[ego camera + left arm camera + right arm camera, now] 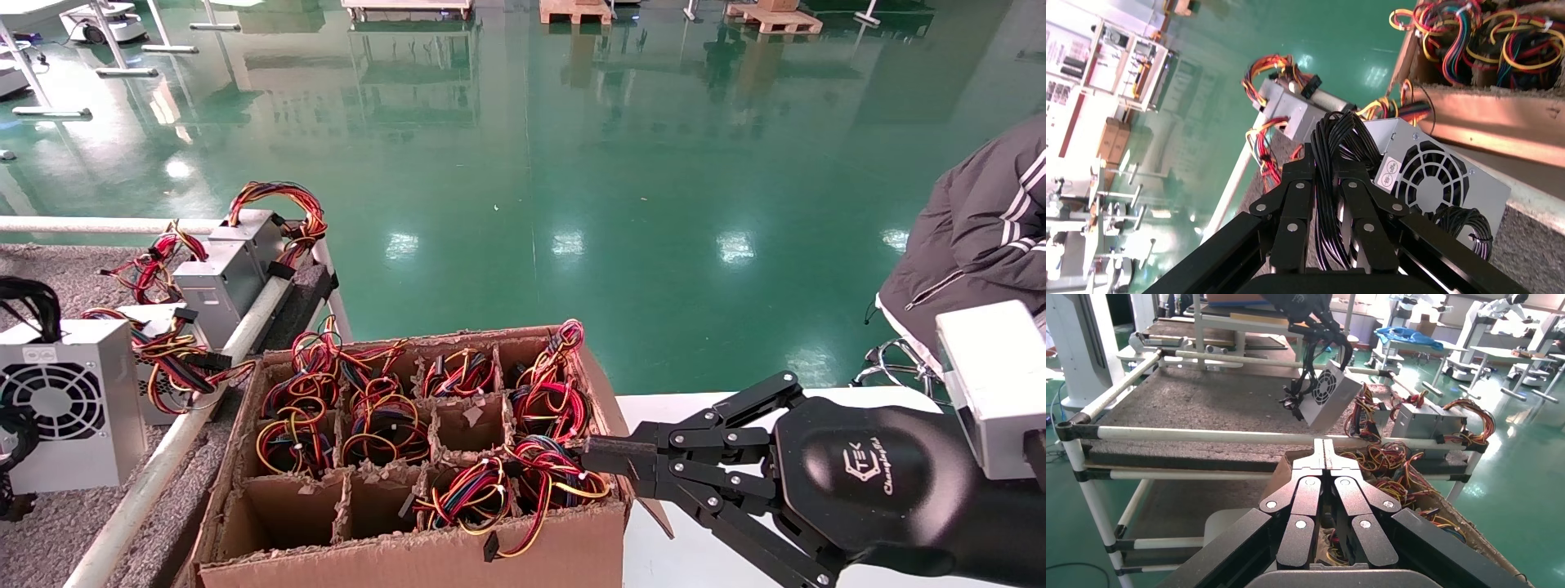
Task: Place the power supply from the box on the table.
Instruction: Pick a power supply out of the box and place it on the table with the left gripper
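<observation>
Black fingers of the left gripper [1324, 160] are pinched on the thick black cable bundle [1338, 153] of the power supply [1438, 184], whose round fan grille and small white sticker face the wrist camera. Seen from the right wrist, that grey block hangs tilted from the cables over the table [1205, 401], at its edge near the box; whether its lower corner touches the carpet cannot be told. Just beside it lie other grey units [221, 273] with red and yellow wires, against the white rail [163, 457]. Much of the carpet beyond lies bare. At the box [425, 555], the right gripper [590, 456] has its fingers pressed together, their tips by the right wall above coloured wires [523, 482]; several near cells are bare cardboard.
</observation>
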{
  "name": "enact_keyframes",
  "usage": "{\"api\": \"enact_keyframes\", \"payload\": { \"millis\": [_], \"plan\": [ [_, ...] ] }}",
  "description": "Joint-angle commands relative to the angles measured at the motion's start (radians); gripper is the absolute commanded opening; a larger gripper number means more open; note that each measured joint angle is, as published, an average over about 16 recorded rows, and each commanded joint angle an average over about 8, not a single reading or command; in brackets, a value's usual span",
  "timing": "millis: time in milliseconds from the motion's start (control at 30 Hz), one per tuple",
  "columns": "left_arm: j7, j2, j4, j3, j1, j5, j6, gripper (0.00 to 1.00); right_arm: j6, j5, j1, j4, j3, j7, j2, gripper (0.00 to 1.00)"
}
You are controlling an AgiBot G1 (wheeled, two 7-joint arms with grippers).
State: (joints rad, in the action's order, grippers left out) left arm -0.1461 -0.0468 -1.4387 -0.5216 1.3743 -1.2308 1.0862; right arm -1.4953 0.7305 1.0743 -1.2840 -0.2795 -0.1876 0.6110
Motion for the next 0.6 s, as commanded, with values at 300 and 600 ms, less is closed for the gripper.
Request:
{"api": "enact_keyframes", "payload": {
  "millis": [300,600],
  "plan": [
    [-0.015,0.021,0.0,-0.021,-0.029,0.003,-0.034,0.0,0.0,0.0,0.0,0.0,0.0,0.0,0.0,0.0],
    [-0.015,0.026,-0.001,-0.038,-0.049,0.017,-0.047,0.0,0.0,0.0,0.0,0.0,0.0,0.0,0.0,0.0]
  ]
}}
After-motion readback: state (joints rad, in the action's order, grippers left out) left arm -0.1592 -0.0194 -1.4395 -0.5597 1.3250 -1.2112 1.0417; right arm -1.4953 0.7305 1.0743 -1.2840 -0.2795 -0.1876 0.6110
